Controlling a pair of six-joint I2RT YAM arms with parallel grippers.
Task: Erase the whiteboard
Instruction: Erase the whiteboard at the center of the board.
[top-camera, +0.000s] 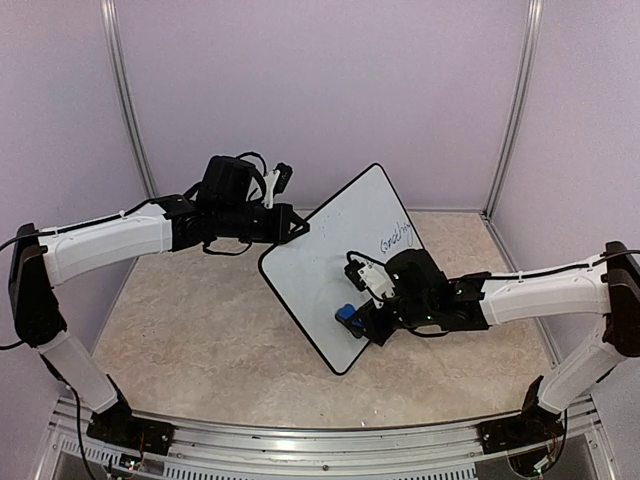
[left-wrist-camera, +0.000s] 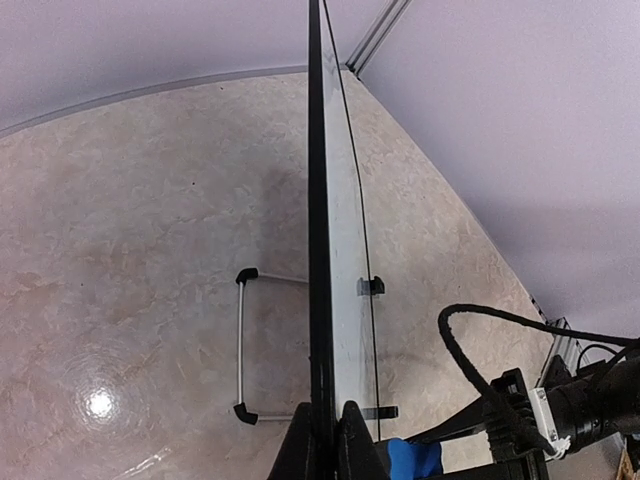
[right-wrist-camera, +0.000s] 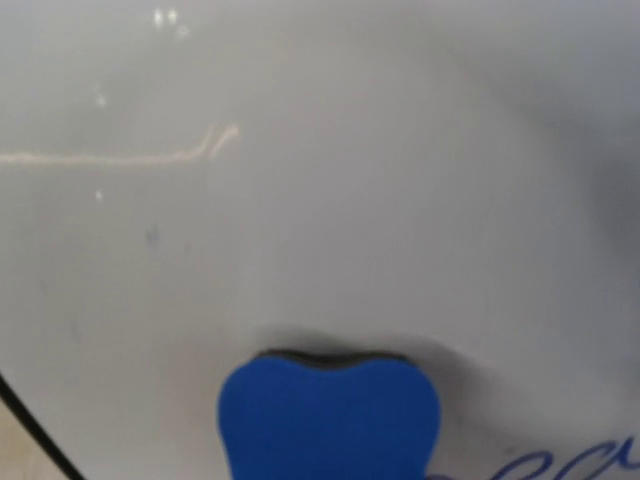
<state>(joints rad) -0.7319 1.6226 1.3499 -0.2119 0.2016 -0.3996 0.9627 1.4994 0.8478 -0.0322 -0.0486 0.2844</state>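
The whiteboard (top-camera: 325, 270) stands tilted on its lower corner, white with a thin black rim. Blue writing (top-camera: 395, 237) remains near its upper right edge. My left gripper (top-camera: 291, 224) is shut on the board's upper left rim. In the left wrist view the board (left-wrist-camera: 322, 220) runs edge-on between that gripper's (left-wrist-camera: 330, 428) closed fingers. My right gripper (top-camera: 360, 316) holds a blue eraser (top-camera: 346, 314) pressed flat against the board's lower part. The right wrist view shows the eraser (right-wrist-camera: 330, 415) squeezed against the white surface (right-wrist-camera: 330, 170), with blue writing (right-wrist-camera: 590, 465) just to its right; its fingers are hidden.
A wire stand (left-wrist-camera: 241, 345) sticks out behind the board, and its two small black ends show beyond the board's edge. The beige table (top-camera: 190, 330) is enclosed by lilac walls (top-camera: 320, 90). The right arm's cable (left-wrist-camera: 470, 355) loops near the board.
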